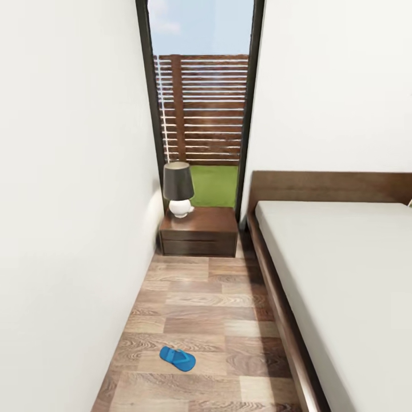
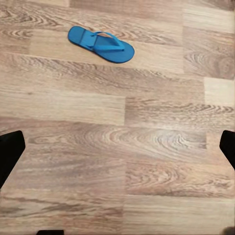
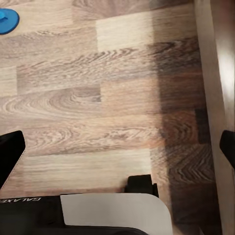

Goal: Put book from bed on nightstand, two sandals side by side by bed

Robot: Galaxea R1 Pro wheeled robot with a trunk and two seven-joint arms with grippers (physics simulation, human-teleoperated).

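Sandal [image 2: 100, 43]: one blue flip-flop lying flat on the wood-plank floor [image 2: 117, 147], ahead of the left hand [image 2: 117, 144], whose fingers stand wide apart and hold nothing. The right hand [image 3: 117, 144] is likewise wide and empty above the floor beside the bed [image 1: 343, 286] frame. Head view: the sandal lies between wall and bed; a nightstand [image 1: 199, 232] carrying a lamp [image 1: 178, 189] stands beyond, below the window [image 1: 200, 103].
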